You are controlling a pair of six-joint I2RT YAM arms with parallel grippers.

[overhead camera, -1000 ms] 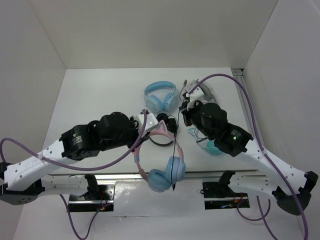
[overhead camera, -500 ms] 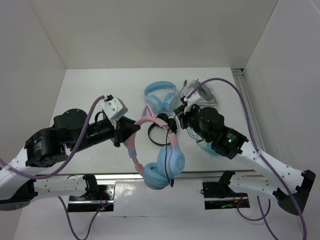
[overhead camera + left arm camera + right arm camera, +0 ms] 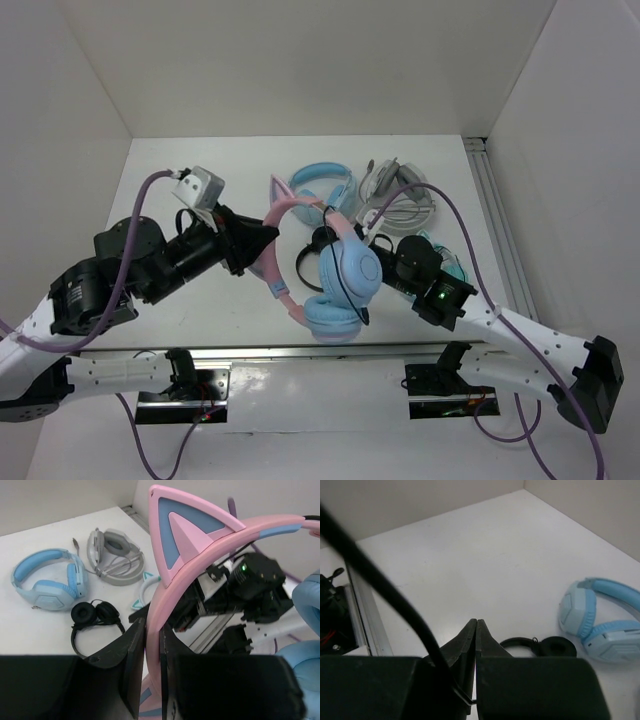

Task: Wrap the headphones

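The left arm has swung the headphones (image 3: pixel 348 272) up and back toward the all-blue pair (image 3: pixel 322 188), and the ear cups now hang just in front of the right arm. Five headsets are in view. The lifted one has a smooth pink plastic headband with two pointed cat ears, two round, padded light-blue cups and one thin black cable (image 3: pixel 395 600). It is held above the table (image 3: pixel 420 150), on the near side of the all-blue pair.

The left gripper (image 3: pixel 268 238) is clenched on the pink band, one black finger on each face. The right gripper (image 3: pixel 476 625) has its wedge-shaped fingers drawn together to a hairline slit. The cable runs down to the base of that slit, but whether it is pinched cannot be told.

A small black pair (image 3: pixel 95 615) with round foam pads lies just nearer than the all-blue pair. A grey pair (image 3: pixel 400 195) lies just to its right. A teal pair (image 3: pixel 145 587) with white ears lies farther right, partly hidden.
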